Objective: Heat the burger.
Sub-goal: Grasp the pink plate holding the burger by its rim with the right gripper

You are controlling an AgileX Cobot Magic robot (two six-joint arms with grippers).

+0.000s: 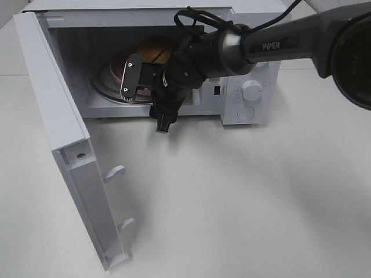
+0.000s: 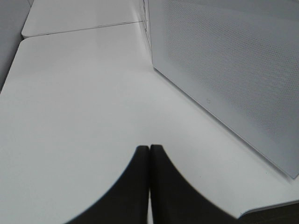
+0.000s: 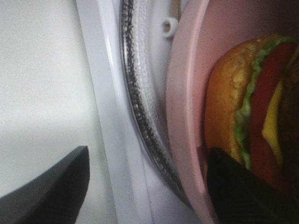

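The burger (image 3: 261, 107) sits on a pink plate (image 3: 184, 140) inside the microwave (image 1: 249, 87), on its glass turntable (image 3: 140, 116), near the middle of the cavity. The microwave door (image 1: 64, 145) hangs wide open at the left. The right gripper (image 1: 134, 78) reaches in through the opening with its jaws spread apart, one finger (image 3: 243, 191) over the plate beside the burger, the other outside the rim. The left gripper (image 2: 149, 154) is clenched with nothing between its fingers, above the white desk (image 2: 84, 116) beside the microwave's open door.
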